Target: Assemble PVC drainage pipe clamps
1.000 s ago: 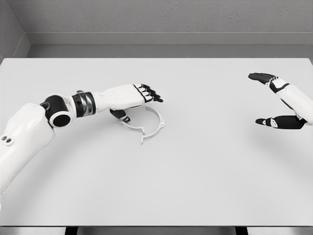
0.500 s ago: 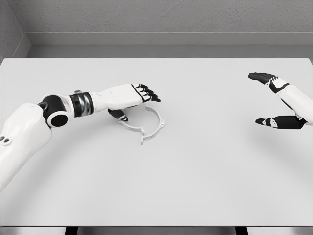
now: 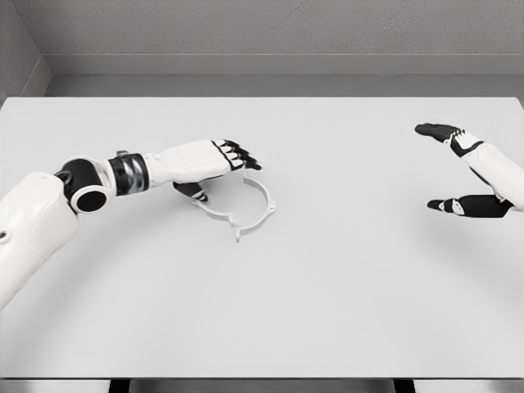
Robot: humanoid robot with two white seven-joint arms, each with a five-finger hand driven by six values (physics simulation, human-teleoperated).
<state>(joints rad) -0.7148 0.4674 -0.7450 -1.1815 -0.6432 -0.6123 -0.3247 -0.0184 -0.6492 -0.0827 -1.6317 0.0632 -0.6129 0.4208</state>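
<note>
Left of the surface's [image 3: 327, 311] middle, nearer its far edge than its near one, lies a white pipe clamp [image 3: 246, 209], an open ring lying flat with small tabs jutting toward the near edge. We have our left hand [image 3: 214, 164] over the ring's far-left part, palm down; its fingers [image 3: 241, 155] reach out loosely past the ring's far rim, and the thumb [image 3: 195, 191] dips toward the left part of the band. We cannot tell whether the thumb touches the clamp; the fingers are released, closing on nothing. Our left arm [image 3: 49, 221] comes in from the surface's left edge. Well apart, by the right edge, our right hand [image 3: 471, 176] hovers with fingers and thumb spread wide, holding nothing.
</note>
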